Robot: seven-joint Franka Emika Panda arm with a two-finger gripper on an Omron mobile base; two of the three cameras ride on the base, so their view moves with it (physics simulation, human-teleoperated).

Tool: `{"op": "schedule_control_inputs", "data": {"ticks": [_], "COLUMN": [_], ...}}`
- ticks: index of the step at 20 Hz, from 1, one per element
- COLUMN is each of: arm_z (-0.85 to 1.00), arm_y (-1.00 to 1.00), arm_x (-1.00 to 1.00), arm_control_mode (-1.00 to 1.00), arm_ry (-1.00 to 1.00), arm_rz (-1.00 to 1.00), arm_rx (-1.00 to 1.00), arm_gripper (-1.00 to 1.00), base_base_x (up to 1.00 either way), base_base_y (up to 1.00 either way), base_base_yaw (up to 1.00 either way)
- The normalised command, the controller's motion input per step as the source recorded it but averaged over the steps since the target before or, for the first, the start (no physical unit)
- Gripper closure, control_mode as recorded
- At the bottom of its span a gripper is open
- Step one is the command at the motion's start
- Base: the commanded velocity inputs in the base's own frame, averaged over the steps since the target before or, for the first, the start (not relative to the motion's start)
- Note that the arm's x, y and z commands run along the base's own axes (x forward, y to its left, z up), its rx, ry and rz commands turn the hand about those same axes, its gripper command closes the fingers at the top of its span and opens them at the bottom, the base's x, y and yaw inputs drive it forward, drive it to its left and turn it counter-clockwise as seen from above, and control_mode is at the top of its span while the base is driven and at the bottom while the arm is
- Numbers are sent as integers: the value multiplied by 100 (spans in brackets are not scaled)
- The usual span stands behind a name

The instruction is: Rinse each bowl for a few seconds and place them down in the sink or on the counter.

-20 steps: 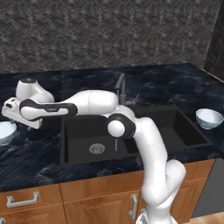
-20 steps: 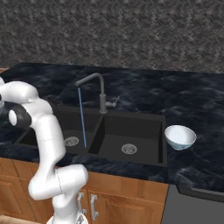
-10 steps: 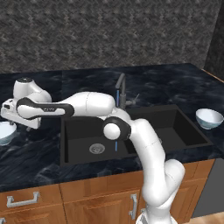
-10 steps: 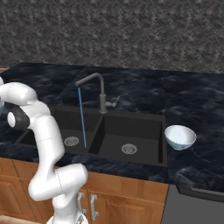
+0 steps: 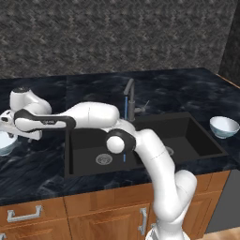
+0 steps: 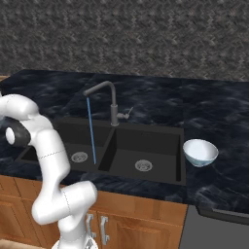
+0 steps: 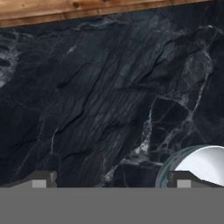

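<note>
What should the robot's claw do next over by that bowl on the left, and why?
Probably lower with the fingers astride the left bowl's rim, then close to pinch it. The open claw has one fingertip over the bowl, the other over bare counter. Water already runs from the faucet.

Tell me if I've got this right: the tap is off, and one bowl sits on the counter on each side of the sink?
Not quite. The tap is running: the right base view shows a thin blue stream falling into the sink. One bowl does sit on the counter to its right, the other bowl to its left.
</note>
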Motion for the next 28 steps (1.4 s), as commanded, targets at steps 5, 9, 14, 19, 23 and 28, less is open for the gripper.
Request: {"op": "schedule_control_inputs", "data": {"ticks": [5, 9, 14, 19, 23, 28], "arm_z": [-1, -10, -17, -4, -3, -3], "arm_y": [2, 4, 0, 5, 14, 16], "arm_x": [5, 15, 14, 15, 15, 15], "arm_control_mode": [-100, -100, -100, -100, -100, -100], "arm_ry": [-4, 0, 0, 0, 0, 0], "arm_rz": [3, 0, 0, 0, 0, 0], "arm_rx": [-2, 0, 0, 0, 0, 0], "arm_gripper": [-100, -100, -100, -100, -100, -100], "base_base_x": [0, 0, 0, 0, 0, 0], "base_base_y": [0, 0, 0, 0, 0, 0], "base_base_yaw": [0, 0, 0, 0, 0, 0]}}
